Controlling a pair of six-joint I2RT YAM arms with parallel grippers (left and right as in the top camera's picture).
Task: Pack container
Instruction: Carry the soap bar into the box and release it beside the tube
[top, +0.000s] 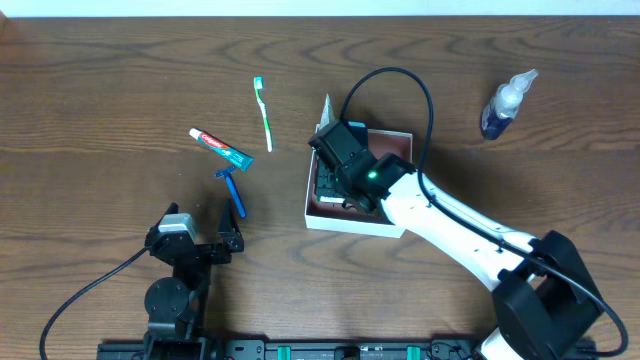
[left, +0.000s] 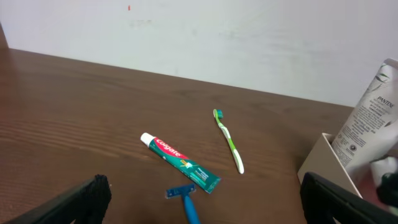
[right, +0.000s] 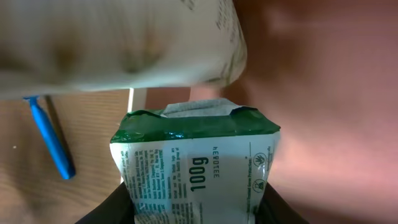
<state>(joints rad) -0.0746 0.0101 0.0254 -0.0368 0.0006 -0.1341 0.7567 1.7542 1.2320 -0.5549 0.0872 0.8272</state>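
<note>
While the right pincer (right: 196, 214) clamps a green packet (right: 196, 162), the container (top: 345, 222) sits right under it | looks light, stiff-ish, thin-walled, prob slides easy | I'd grab a side wall at the rim | left pincer (top: 198, 238) gaping, idle
</note>
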